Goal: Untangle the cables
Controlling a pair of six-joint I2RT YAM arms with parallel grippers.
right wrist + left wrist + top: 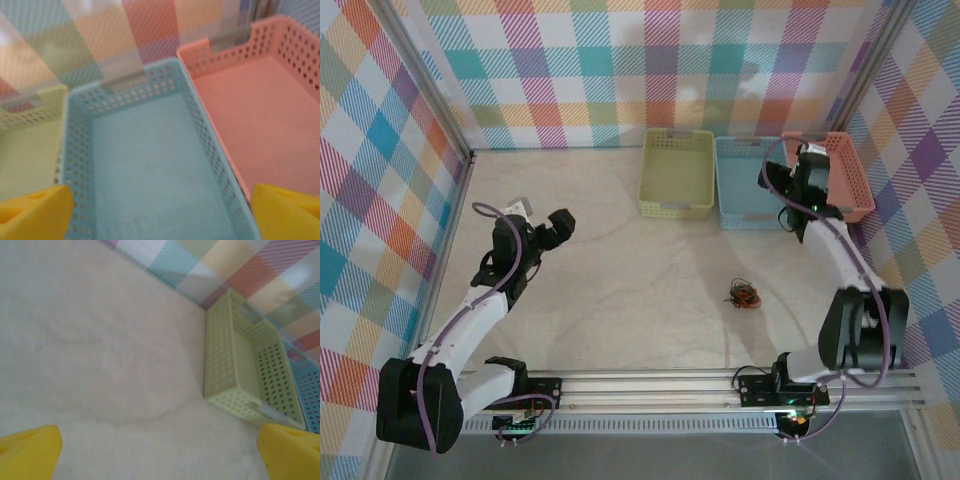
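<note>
The cables [744,296] lie in one small tangled clump of red-orange and dark strands on the cream surface [620,300], right of the middle and towards the near edge. They lie alone; neither hand touches them.

Three perforated baskets stand in a row by the far wall, well apart from the clump: a yellow-green basket [676,209], a blue basket [745,222] just beside it, and a pink basket [857,185] at the right end.

The right hand [808,165] is up over the blue and pink baskets, far from the cables. In its wrist view its yellow fingers [32,212] stand wide apart at the bottom corners. Nothing is between them, and the blue basket's floor is bare below. The hand is released.

The left hand [558,222] is over the left part of the surface, pointing towards the yellow-green basket and well apart from the clump. Its wrist view shows yellow fingertips [27,455] spread to either edge over bare cloth, with the yellow-green basket at the upper right. This hand is also released and grasps nothing.
</note>
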